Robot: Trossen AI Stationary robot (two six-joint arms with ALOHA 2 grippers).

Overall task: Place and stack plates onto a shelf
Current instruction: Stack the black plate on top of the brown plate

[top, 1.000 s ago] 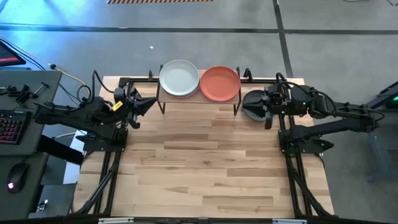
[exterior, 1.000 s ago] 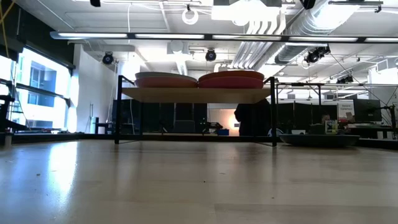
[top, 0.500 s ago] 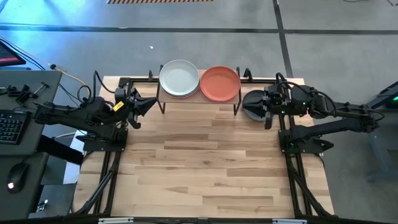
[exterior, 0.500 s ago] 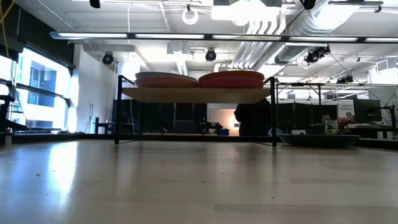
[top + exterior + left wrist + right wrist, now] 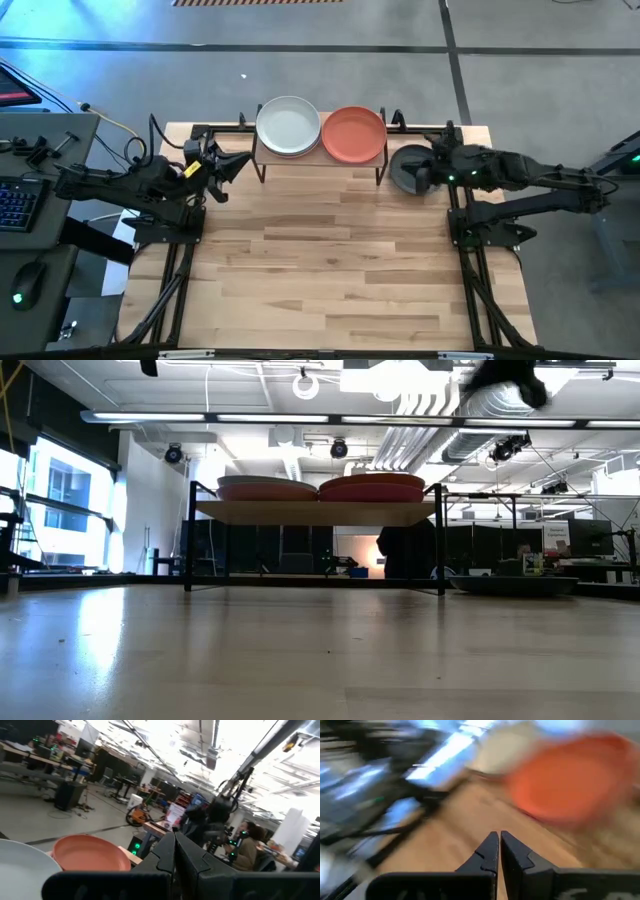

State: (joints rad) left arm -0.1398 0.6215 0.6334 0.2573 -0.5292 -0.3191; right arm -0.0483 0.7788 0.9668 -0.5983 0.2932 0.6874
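Plates: white [image 5: 289, 125] and terracotta [image 5: 354, 134] topped the shelf [image 5: 315, 512]; grey [image 5: 408, 167] lay beside it, under the right gripper [image 5: 499, 851], fingers together. Left gripper [image 5: 175, 855] waited, likewise together.

Both arms dark, near black, built of jointed segments on black tube frames. Left arm [image 5: 130, 182]: yellow tag near wrist, black cable looping above. Right arm [image 5: 530, 175]: small green light near wrist. Fingers [image 5: 490, 851] dark, tapered, angular.
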